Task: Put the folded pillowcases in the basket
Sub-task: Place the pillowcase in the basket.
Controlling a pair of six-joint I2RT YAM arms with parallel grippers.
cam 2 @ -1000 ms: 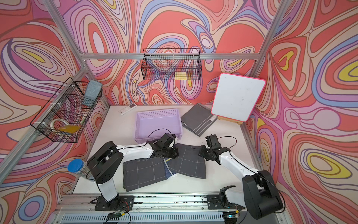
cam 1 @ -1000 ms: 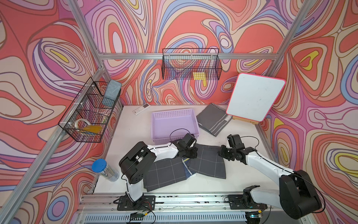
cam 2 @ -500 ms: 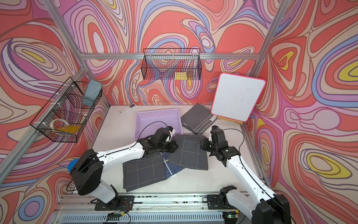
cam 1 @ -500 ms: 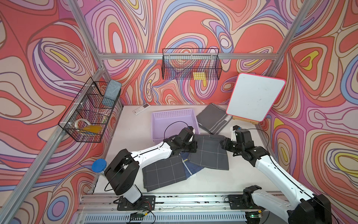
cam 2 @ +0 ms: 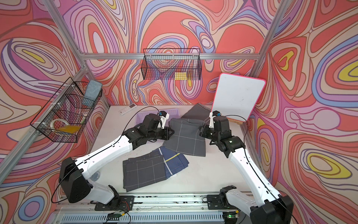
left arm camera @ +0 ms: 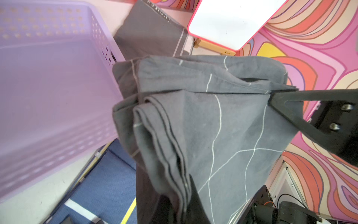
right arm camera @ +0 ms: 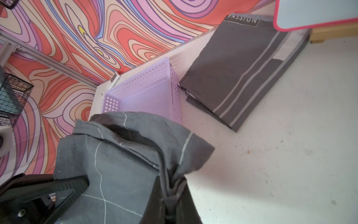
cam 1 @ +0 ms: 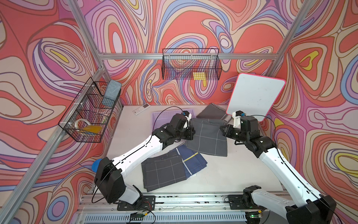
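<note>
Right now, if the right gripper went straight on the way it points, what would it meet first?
Past the pillowcase that the right gripper is shut on, probably the lavender basket wall; the left gripper, also gripping it, sits beside that line. Depth is unclear.

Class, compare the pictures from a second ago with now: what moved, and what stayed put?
Both arms carried the folded pillowcase up off the table and back toward the basket. The left gripper and right gripper stay shut on its opposite edges; nothing was released. The basket, striped cloth, grey gridded cloth, blue cloth and whiteboard stayed put.
</note>
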